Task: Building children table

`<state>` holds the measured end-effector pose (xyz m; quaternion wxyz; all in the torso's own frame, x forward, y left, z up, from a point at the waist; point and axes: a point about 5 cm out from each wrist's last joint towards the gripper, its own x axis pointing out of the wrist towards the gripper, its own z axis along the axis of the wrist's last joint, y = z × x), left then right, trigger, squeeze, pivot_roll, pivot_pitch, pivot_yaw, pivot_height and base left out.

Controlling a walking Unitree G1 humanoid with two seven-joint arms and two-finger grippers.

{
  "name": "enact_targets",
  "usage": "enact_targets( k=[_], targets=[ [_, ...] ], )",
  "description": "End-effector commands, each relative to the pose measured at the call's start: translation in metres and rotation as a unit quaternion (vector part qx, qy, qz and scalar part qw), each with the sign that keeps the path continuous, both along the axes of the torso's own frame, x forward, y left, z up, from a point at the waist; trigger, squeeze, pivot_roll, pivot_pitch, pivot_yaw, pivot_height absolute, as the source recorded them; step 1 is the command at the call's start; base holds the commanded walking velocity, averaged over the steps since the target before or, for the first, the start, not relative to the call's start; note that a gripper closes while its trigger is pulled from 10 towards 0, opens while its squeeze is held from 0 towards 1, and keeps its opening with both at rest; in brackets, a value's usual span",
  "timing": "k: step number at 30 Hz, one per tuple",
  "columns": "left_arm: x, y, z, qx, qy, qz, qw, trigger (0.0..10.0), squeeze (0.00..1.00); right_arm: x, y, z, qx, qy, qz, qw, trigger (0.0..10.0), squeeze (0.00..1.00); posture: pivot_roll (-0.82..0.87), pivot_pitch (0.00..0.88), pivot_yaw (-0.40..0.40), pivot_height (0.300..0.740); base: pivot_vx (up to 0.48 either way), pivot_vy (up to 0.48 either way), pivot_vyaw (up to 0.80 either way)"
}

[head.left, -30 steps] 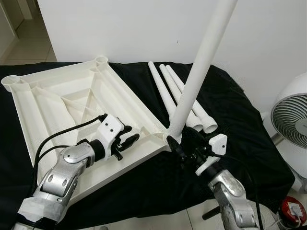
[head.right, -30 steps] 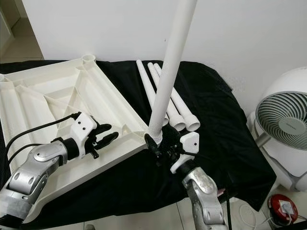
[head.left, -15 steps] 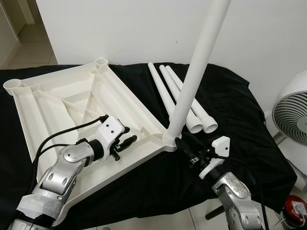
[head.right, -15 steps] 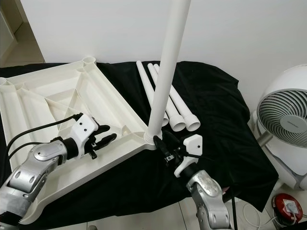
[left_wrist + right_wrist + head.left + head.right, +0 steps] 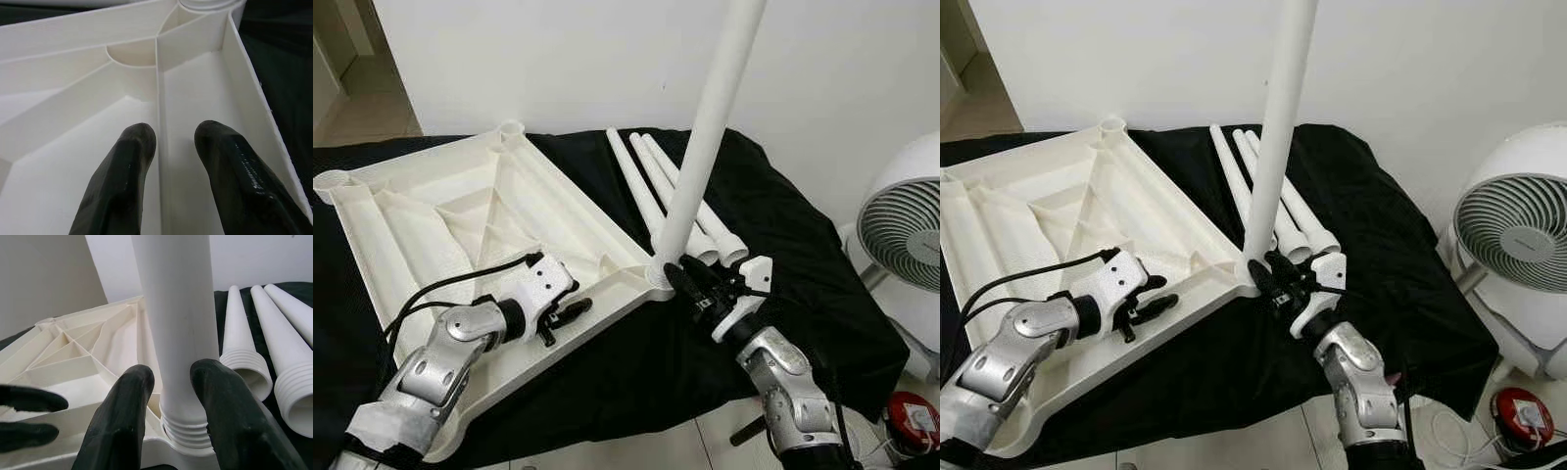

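Note:
The white table top (image 5: 431, 206) lies upside down on a black cloth, ribs facing up. One white leg (image 5: 705, 127) stands nearly upright in its near right corner socket (image 5: 658, 274). My right gripper (image 5: 677, 277) is open, its fingertips (image 5: 139, 382) on either side of the leg's threaded base (image 5: 186, 431), just short of it. My left gripper (image 5: 576, 310) is open and rests inside the table top near its front rim, its fingers (image 5: 134, 147) straddling a thin rib (image 5: 159, 98). Three more legs (image 5: 651, 181) lie side by side on the cloth behind the standing one.
Empty sockets show at the far corner (image 5: 512, 129) and left corner (image 5: 333, 181). A white fan (image 5: 901, 225) stands to the right beyond the cloth's edge, with a red object (image 5: 911, 416) on the floor below it. A white wall is close behind.
The view has shifted a little. The standing leg has come more upright. My right gripper has stayed beside the leg's base. My left gripper has settled lower onto the table top.

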<state>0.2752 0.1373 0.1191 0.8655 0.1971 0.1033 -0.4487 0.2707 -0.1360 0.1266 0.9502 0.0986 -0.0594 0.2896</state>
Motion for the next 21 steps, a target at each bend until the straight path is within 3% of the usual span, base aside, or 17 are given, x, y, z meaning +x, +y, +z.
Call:
enact_targets(
  k=[1, 8, 12, 13, 14, 15, 16, 17, 21],
  targets=[
    [-0.003, 0.0, -0.004, 0.016, 0.009, 0.001, 1.0, 10.0, 0.0, -0.003, 0.01, 0.009, 0.013, -0.014, 0.03, 0.999, 10.0, 0.0, 0.01, 0.0, -0.039, 0.74, 0.0, 0.0, 0.0],
    [0.005, 0.002, -0.011, 0.024, 0.026, 0.067, 0.997, 10.0, 0.0, -0.012, 0.017, 0.009, 0.024, -0.011, 0.047, 0.999, 10.0, 0.0, 0.01, 0.0, -0.039, 0.74, 0.0, 0.0, 0.0],
    [0.023, 0.007, -0.007, 0.034, -0.004, 0.157, 0.987, 10.0, 0.0, -0.015, 0.022, 0.014, 0.033, -0.015, 0.053, 0.998, 10.0, 0.0, 0.0, 0.0, -0.028, 0.74, 0.0, 0.0, 0.0],
    [0.023, 0.007, -0.007, 0.034, -0.004, 0.157, 0.987, 10.0, 0.0, -0.015, 0.022, 0.014, 0.033, -0.015, 0.053, 0.998, 10.0, 0.0, 0.0, 0.0, -0.028, 0.74, 0.0, 0.0, 0.0],
    [0.026, 0.009, -0.007, 0.038, -0.008, 0.183, 0.982, 6.3, 0.0, -0.016, 0.022, 0.015, 0.033, -0.018, 0.051, 0.998, 10.0, 0.0, 0.0, 0.0, -0.024, 0.74, 0.0, 0.0, 0.0],
    [0.027, 0.011, -0.007, 0.041, -0.009, 0.208, 0.977, 1.3, 0.0, -0.016, 0.022, 0.017, 0.034, -0.02, 0.049, 0.998, 10.0, 0.0, -0.01, 0.0, -0.026, 0.74, 0.0, 0.0, 0.0],
    [0.027, 0.011, -0.007, 0.041, -0.009, 0.208, 0.977, 1.3, 0.0, -0.016, 0.022, 0.017, 0.034, -0.02, 0.049, 0.998, 10.0, 0.0, -0.01, 0.0, -0.026, 0.74, 0.0, 0.0, 0.0],
    [0.028, 0.013, -0.007, 0.042, -0.008, 0.231, 0.972, 0.0, 0.0, -0.017, 0.021, 0.019, 0.034, -0.022, 0.045, 0.998, 10.0, 0.0, -0.01, 0.0, -0.026, 0.74, 0.0, 0.0, 0.0],
    [0.029, 0.017, -0.009, 0.052, -0.005, 0.264, 0.963, 0.0, 0.0, -0.018, 0.02, 0.02, 0.037, -0.022, 0.041, 0.998, 10.0, 0.0, -0.01, 0.0, -0.03, 0.74, 0.0, 0.0, 0.0]
  ],
)
